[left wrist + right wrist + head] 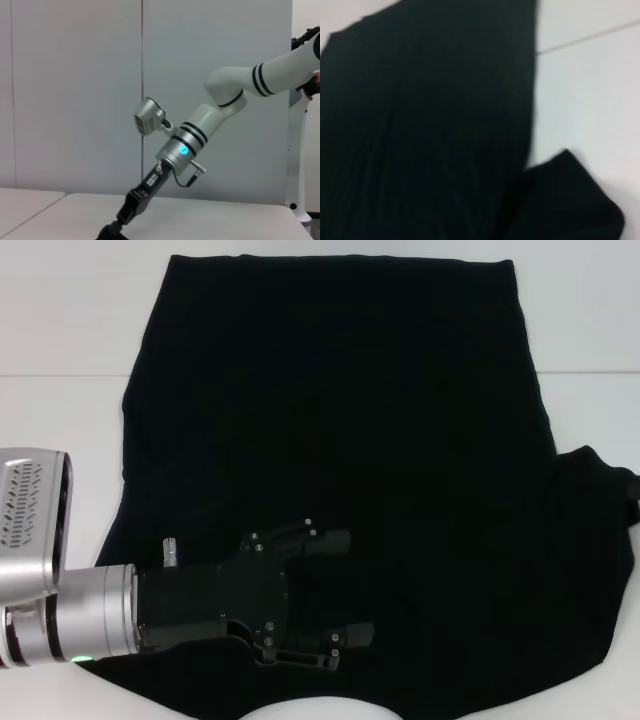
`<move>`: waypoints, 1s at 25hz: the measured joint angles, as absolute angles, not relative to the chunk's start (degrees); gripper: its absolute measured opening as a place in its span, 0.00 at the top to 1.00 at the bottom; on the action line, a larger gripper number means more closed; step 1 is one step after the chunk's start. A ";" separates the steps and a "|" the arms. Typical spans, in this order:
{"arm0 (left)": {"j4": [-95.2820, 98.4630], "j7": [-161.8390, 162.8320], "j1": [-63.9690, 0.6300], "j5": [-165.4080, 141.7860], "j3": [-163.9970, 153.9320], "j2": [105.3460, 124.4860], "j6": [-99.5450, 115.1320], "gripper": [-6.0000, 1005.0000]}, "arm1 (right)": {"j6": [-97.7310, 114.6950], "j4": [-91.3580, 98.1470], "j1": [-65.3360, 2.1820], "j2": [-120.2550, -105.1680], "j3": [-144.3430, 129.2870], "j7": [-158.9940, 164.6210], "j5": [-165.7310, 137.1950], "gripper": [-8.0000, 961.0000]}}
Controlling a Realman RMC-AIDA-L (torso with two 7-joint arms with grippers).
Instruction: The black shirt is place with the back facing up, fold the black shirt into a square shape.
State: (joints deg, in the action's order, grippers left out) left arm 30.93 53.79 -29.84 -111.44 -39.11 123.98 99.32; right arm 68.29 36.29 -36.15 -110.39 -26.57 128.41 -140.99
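Lying flat on the white table (60, 330), the shirt (340, 440) runs its long axis near to far, right sleeve (600, 485) still spread. Left gripper (340, 585), jaws apart, hovers over its near-left part. That sleeve lies well to the gripper's right; the right gripper is barely seen.

My left arm reaches in from the left edge of the head view, silver wrist low and level, its left gripper (343, 586) pointing right with fingers spread apart. In the left wrist view my right arm slants down, its right gripper (111, 231) barely visible.
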 joint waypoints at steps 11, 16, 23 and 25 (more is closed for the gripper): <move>31.06 53.79 -29.88 -111.44 -39.11 123.84 99.22 0.06 | 69.23 34.19 -42.96 -112.76 -34.22 129.05 -140.51 0.99; 30.93 53.79 -29.81 -111.44 -39.11 123.82 98.62 0.06 | 70.71 33.38 -44.59 -113.47 -38.07 129.21 -140.52 0.99; 30.92 53.79 -29.88 -111.44 -39.11 123.75 98.49 0.06 | 72.31 33.34 -45.96 -114.59 -40.39 129.91 -140.52 0.99; 30.92 53.79 -29.93 -111.44 -39.11 123.71 98.49 0.06 | 72.31 33.31 -46.19 -114.65 -41.07 130.61 -140.54 0.99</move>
